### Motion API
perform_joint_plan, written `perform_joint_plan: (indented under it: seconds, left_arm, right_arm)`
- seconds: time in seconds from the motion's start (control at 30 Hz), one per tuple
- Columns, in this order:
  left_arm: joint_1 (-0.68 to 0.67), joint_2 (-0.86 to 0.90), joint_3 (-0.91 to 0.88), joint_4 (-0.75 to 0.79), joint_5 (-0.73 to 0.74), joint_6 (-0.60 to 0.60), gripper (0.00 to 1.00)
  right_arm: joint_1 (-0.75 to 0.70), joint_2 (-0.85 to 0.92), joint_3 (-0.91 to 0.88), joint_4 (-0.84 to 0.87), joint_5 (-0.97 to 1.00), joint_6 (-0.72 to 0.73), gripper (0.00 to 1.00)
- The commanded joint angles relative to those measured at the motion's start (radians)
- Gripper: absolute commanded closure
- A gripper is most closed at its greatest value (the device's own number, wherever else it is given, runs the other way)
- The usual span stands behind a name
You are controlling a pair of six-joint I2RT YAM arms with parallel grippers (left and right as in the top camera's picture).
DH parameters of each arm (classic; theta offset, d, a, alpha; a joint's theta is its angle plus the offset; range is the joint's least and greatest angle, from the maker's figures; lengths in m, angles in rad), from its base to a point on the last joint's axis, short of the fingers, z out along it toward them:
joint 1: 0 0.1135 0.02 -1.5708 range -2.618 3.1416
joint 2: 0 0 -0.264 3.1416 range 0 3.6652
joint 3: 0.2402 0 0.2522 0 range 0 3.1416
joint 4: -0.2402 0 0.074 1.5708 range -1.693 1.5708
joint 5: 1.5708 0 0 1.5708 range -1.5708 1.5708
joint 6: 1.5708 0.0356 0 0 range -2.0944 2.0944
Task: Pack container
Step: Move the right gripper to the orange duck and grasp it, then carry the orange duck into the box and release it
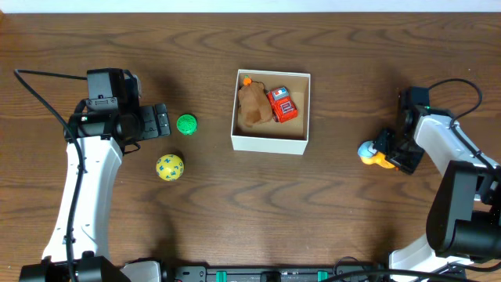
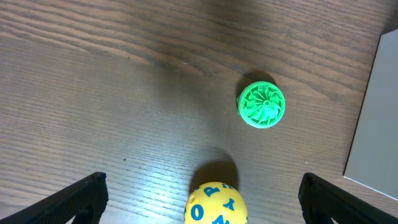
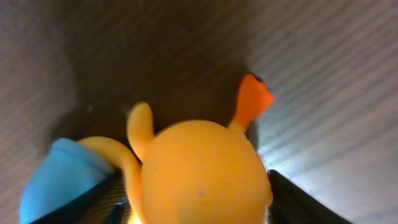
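Note:
The container [image 1: 268, 142] is a white box with a tan inside at the table's middle. It holds a brown toy [image 1: 252, 106] and a red toy [image 1: 282, 104]. Its white wall shows at the right edge of the left wrist view [image 2: 377, 118]. A green ball [image 1: 186, 124] [image 2: 262, 104] and a yellow lettered ball [image 1: 169, 168] [image 2: 216, 204] lie left of the container. My left gripper [image 1: 162, 122] [image 2: 200, 186] is open above the table, with the yellow ball low between its jaws in the left wrist view. My right gripper [image 1: 389, 150] [image 3: 193, 199] is closing around an orange and blue toy [image 1: 370, 153] [image 3: 199, 174] at the right.
Black cables run from both arms, one at the far left [image 1: 47, 76] and one at the far right [image 1: 454, 82]. The wooden table [image 1: 337, 211] stretches across the whole view.

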Motion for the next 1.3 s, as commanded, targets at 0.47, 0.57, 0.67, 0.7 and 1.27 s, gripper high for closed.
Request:
perform_joint_plan:
  seconds: [0.47, 0.57, 0.67, 0.7, 1.27]
  left_arm:
    - [0.003, 0.005, 0.02, -0.004, -0.001, 0.012, 0.02]
    - [0.003, 0.005, 0.021, -0.004, -0.001, 0.012, 0.02]
    - [0.003, 0.005, 0.02, -0.004, -0.001, 0.012, 0.02]
    - [0.003, 0.005, 0.021, -0.004, -0.001, 0.012, 0.02]
    - [0.003, 0.005, 0.02, -0.004, -0.001, 0.012, 0.02]
  right_arm:
    - [0.119, -0.144, 0.28, -0.106, -0.15, -0.113, 0.98]
    - [0.219, -0.201, 0.367, -0.116, -0.185, -0.101, 0.99]
    - [0.322, -0.233, 0.416, -0.089, -0.179, -0.069, 0.99]
    - [0.361, -0.236, 0.424, -0.073, -0.169, -0.054, 0.99]
    - [0.635, -0.018, 0.425, 0.005, -0.196, 0.127, 0.87]
